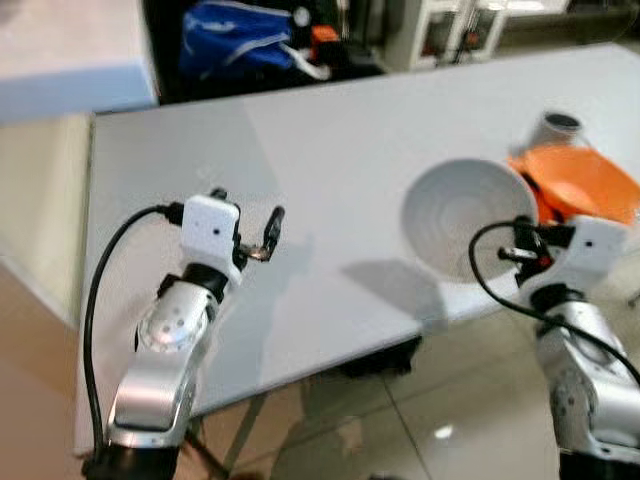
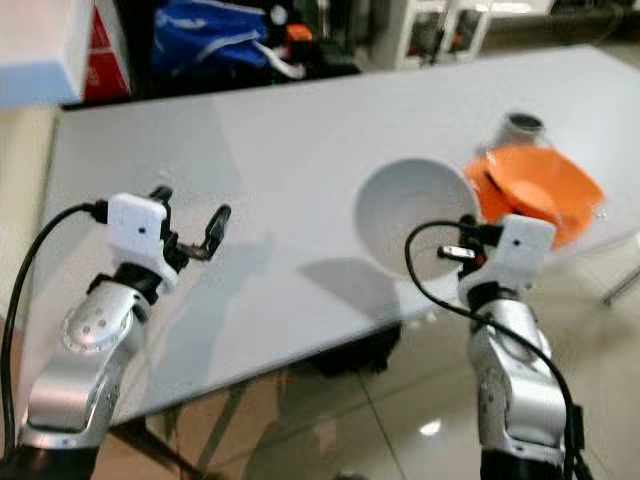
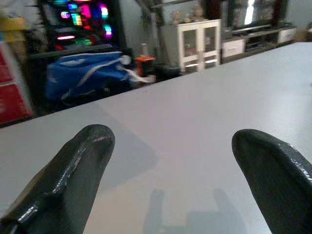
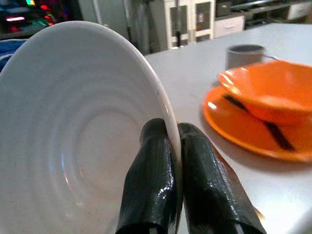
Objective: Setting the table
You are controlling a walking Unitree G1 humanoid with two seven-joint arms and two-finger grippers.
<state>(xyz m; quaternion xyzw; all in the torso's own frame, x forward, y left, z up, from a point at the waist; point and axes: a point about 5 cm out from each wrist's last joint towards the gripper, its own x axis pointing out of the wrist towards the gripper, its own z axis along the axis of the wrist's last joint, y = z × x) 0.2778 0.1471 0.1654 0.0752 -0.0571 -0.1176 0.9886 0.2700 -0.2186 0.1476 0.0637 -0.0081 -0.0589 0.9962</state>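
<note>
The left arm reaches forward and up from the lower left, its wrist raised over the bench (image 1: pixel 330 170), and the left gripper (image 1: pixel 247 222) hovers with its jaws spread wide and nothing between them. The right arm rises from the lower right, and the right gripper (image 4: pixel 176 146) pinches the rim of the white bowl (image 4: pixel 73 126), jaws closed on either side of it.
</note>
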